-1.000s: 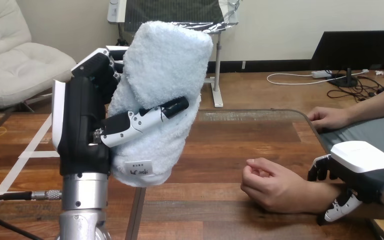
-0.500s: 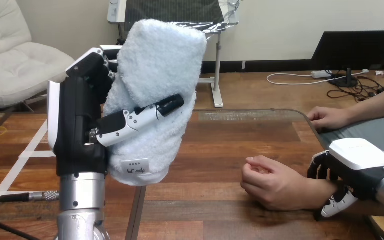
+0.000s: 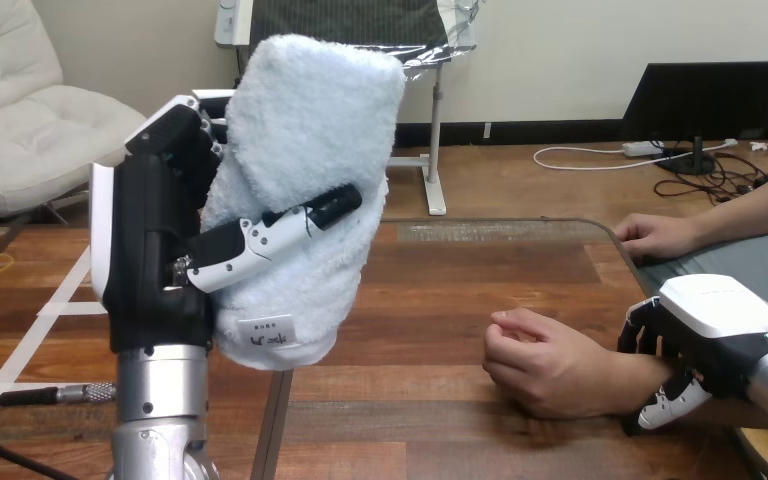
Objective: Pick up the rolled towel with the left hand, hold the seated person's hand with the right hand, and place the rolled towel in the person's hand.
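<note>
Holding rolled towel (image 3: pixel 305 160), left hand (image 3: pixel 155 250), above table (image 3: pixel 440 290)

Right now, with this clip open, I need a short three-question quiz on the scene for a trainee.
1. True or false: the towel already lies in the person's near hand.
2. The right hand is curled round the person's: A) fingertips B) wrist C) elbow?
3. Fill in: the towel stands upright, off the table, in the ___ hand.
Key: 1 false, it is up in the left hand, apart from the person's near hand. 2 B. 3 left.
</note>
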Robot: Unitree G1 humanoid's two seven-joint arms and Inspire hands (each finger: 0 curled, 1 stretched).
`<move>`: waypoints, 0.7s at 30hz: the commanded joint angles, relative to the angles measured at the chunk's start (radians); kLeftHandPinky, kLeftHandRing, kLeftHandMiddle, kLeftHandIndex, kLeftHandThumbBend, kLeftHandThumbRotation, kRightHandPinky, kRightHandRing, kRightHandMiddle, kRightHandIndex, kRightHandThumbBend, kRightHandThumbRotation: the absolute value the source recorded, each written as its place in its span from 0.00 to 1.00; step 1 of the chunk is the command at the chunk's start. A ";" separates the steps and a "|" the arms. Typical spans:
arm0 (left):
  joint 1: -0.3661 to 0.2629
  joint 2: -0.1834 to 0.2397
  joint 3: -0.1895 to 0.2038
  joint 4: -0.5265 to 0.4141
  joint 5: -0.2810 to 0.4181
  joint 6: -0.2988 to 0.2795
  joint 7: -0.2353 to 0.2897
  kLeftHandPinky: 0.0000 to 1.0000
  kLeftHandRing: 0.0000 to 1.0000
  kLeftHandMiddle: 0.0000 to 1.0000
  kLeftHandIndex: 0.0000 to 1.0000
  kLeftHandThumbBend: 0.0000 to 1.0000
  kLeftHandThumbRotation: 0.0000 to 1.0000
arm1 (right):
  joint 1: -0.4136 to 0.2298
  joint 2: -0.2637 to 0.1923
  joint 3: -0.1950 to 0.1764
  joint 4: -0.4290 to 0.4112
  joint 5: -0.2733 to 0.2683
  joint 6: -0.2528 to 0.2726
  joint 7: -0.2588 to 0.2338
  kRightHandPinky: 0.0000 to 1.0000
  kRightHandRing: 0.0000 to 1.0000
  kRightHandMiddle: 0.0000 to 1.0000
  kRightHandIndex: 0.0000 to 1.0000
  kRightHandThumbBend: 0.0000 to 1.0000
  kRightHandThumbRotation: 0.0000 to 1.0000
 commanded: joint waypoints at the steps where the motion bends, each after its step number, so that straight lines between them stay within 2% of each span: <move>1: -0.078 -0.002 0.007 -0.042 -0.006 -0.029 0.001 0.14 0.20 0.26 0.36 0.54 0.00 | -0.010 0.069 0.029 0.053 0.017 0.019 -0.011 0.42 0.57 0.60 0.58 0.88 0.19; 12: -0.090 0.000 0.010 -0.038 -0.002 -0.030 0.003 0.14 0.20 0.26 0.36 0.53 0.00 | -0.007 0.086 0.034 0.066 0.029 0.015 -0.040 0.37 0.50 0.53 0.50 0.91 0.26; 21: -0.095 0.003 0.010 -0.036 -0.002 -0.033 0.002 0.14 0.20 0.27 0.36 0.53 0.00 | -0.009 0.101 0.034 0.063 0.037 0.054 -0.021 0.33 0.44 0.48 0.45 0.92 0.32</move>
